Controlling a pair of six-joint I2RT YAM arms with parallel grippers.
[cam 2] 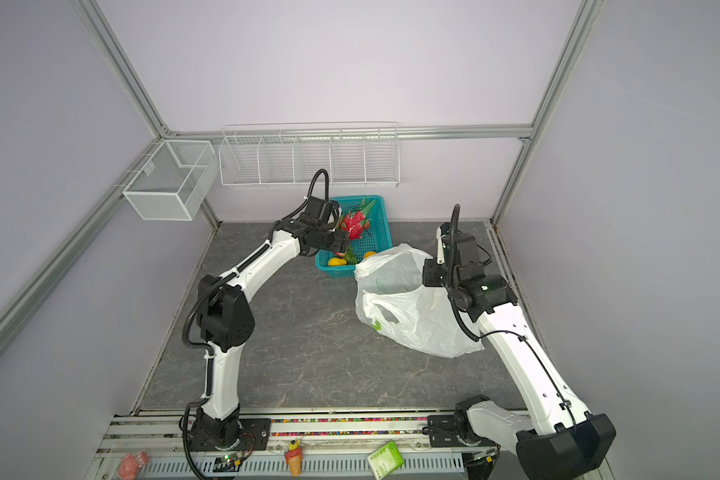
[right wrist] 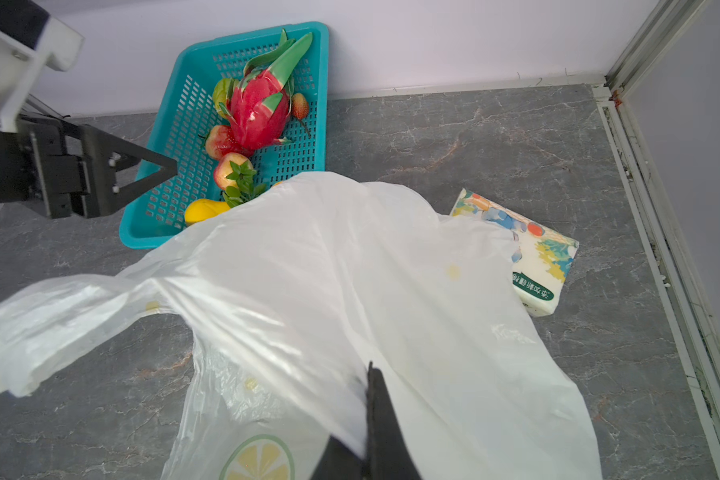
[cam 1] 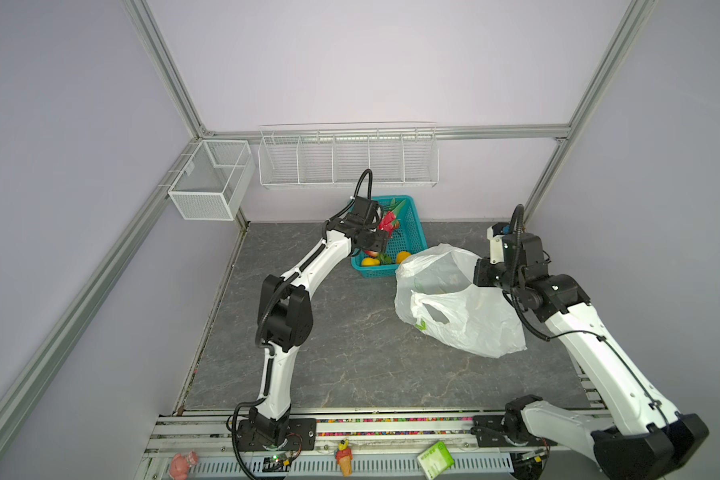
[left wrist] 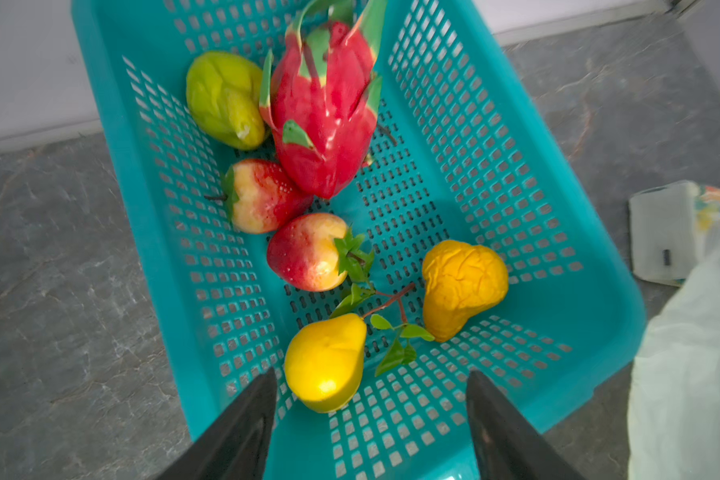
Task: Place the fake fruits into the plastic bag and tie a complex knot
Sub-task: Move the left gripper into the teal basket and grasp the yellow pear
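Observation:
The fake fruits lie in a teal basket [left wrist: 599, 257]: a dragon fruit [left wrist: 325, 124], a green fruit [left wrist: 223, 99], two strawberries [left wrist: 262, 195] [left wrist: 308, 253], a yellow lemon [left wrist: 325, 361] and an orange [left wrist: 460, 282]. My left gripper [left wrist: 371, 399] hovers open over the basket's near end, and the lemon sits just ahead of one finger. The plastic bag [cam 1: 466, 316] lies crumpled right of the basket. My right gripper [right wrist: 368, 374] is shut on a fold of the bag [right wrist: 350, 270] and holds it up.
A colourful printed packet [right wrist: 537, 257] lies behind the bag near the right rail. White wire racks [cam 1: 346, 162] and a mesh box [cam 1: 208, 178] hang on the walls. An ice-cream figurine [cam 1: 344, 457] and a green packet [cam 1: 435, 459] sit on the front rail.

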